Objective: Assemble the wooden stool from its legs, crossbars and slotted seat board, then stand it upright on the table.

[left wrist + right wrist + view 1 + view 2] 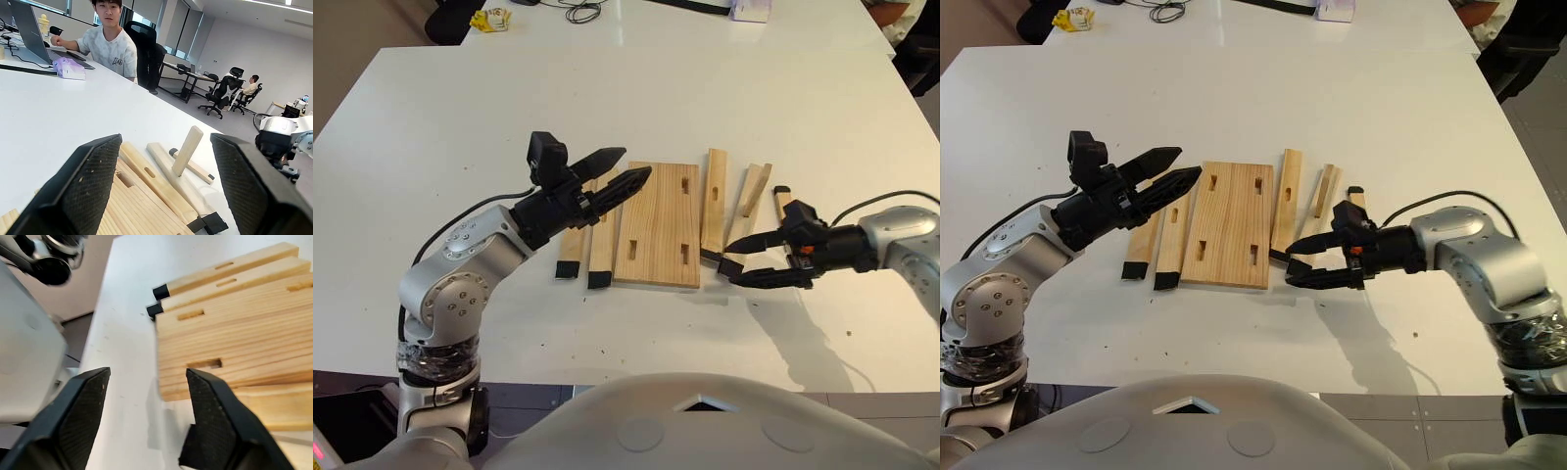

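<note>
So: left gripper [635, 164] fingers apart, hovering over two legs [602, 245] just left of the seat board [658, 225], which is flat mid-table. Third leg [713, 201] and crossbar [754, 188] lie to its right. Right gripper [732, 262] spread at that leg's near end. Cables [582, 11] on far table.

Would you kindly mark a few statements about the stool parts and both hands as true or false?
1. The seat board lies flat on the table. True.
2. The left hand is shut on a leg. False: it is open, holding nothing.
3. The right hand is open beside the board's near right corner. True.
4. The stool stands assembled. False: the legs lie loose beside the board.
</note>
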